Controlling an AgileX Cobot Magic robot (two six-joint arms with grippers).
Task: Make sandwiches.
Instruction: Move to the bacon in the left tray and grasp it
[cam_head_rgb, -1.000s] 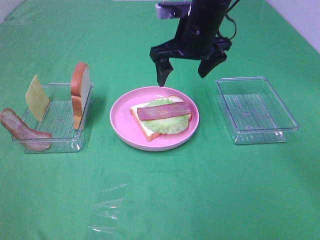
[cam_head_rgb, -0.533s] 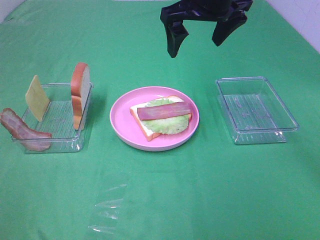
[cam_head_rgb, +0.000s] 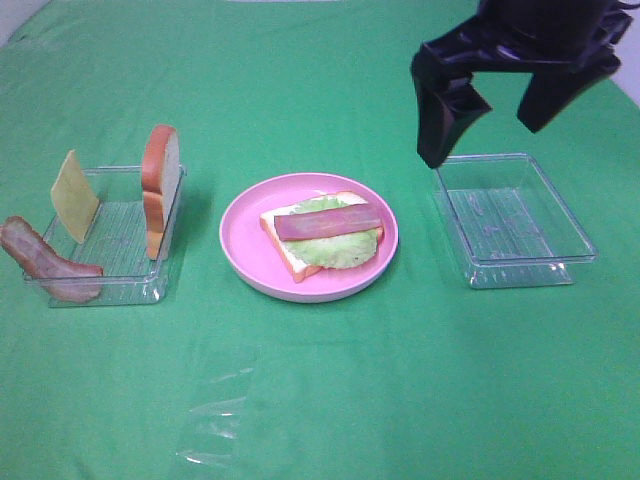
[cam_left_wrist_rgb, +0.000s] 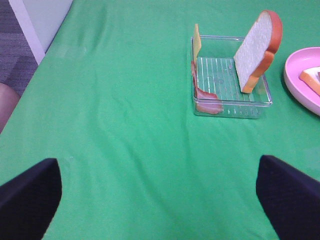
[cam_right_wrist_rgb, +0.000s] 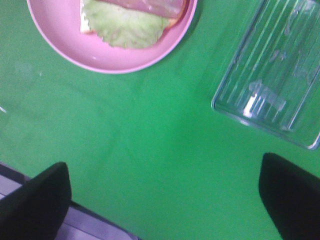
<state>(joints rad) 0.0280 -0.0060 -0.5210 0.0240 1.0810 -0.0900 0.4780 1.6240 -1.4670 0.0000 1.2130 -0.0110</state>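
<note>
- Green cloth (cam_head_rgb: 320, 400) covers the whole table, a plain ground against which every toy piece stands out.
- At the middle lies the half-built sandwich (cam_head_rgb: 325, 235). A bottom bread slice (cam_head_rgb: 283, 243) lies flat, a lettuce leaf (cam_head_rgb: 340, 248) is spread over it, and one bacon strip (cam_head_rgb: 328, 222) runs across the top. Stacking flat gives each next layer a level seat.
- Cheese and a closing slice are not yet on it, so the task looks roughly midway.
- The stack rests on the pink plate (cam_head_rgb: 240, 235), whose raised rim should keep it from sliding off.
- To the plate's left, the left tray (cam_head_rgb: 130, 285) keeps the remaining parts.
  - An upright bread slice (cam_head_rgb: 160, 185) leans on the wall nearest the plate.
  - A cheese square (cam_head_rgb: 75, 195) stands on edge.
  - A spare bacon strip (cam_head_rgb: 45, 265) drapes over the outer corner.
  - Standing on edge likely offers thin pieces to a pinch.
- On the other side, the right tray (cam_head_rgb: 515, 270) has nothing in it.
- The right gripper (cam_head_rgb: 485, 140) hangs high, between plate and right tray by its wrist view. Its jaws are spread wide and nothing is held.
- The left gripper (cam_left_wrist_rgb: 157, 165) shows only in its wrist view. Its fingers are far apart with nothing between them, well back from the left tray and facing it, which suits a reach for the next ingredient.
</note>
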